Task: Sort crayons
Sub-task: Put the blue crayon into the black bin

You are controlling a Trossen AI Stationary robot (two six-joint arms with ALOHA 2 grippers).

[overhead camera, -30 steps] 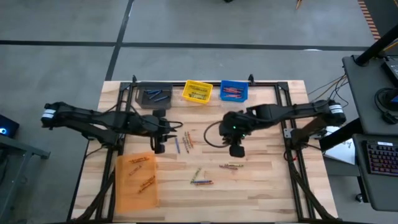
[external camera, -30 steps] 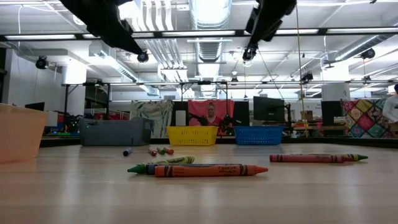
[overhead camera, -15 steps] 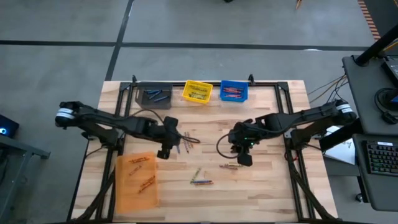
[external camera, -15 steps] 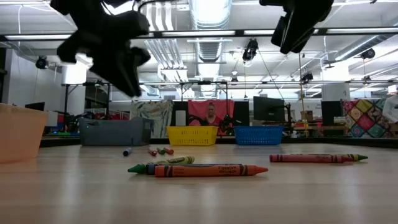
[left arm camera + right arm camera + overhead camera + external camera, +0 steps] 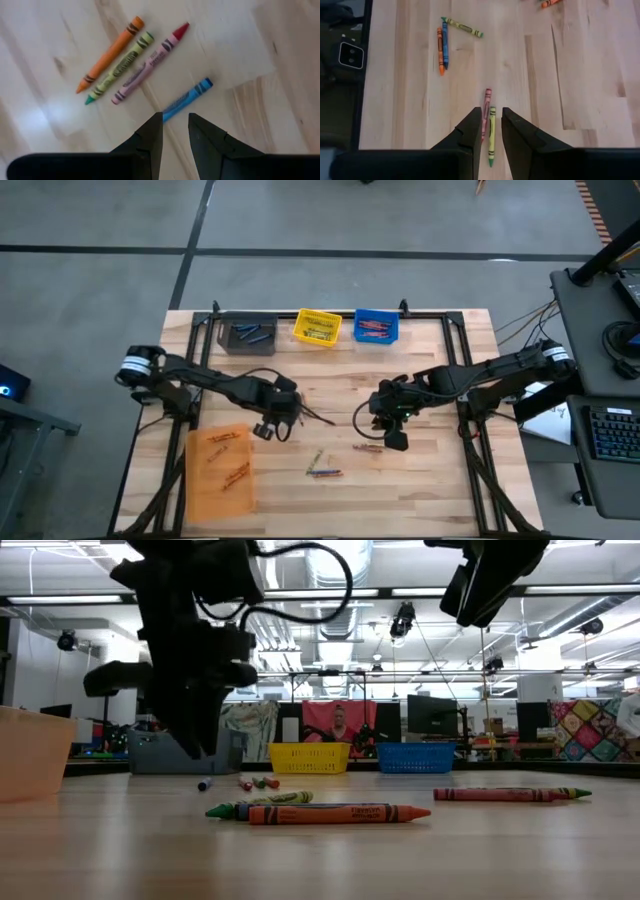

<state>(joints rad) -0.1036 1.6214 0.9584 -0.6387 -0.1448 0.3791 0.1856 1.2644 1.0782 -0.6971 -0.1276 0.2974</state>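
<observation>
Both pairs of fingers stand a little apart and empty. The left gripper [image 5: 174,131] points at the blue crayon [image 5: 186,99], the right gripper [image 5: 491,129] at a red crayon [image 5: 485,111] and a green crayon [image 5: 491,135] touching each other, so we fear it pinches both. Fingertip height above the desk [image 5: 430,480] is less on the left than on the right.

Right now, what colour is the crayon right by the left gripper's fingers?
Blue. The crayon lies just ahead of the left gripper; the left wrist view shows it best.

Pale wood-plank table [image 5: 430,490], smooth satin finish, paper-wrapped wax crayons [image 5: 131,69], matt blk pincer [image 5: 175,131]
</observation>
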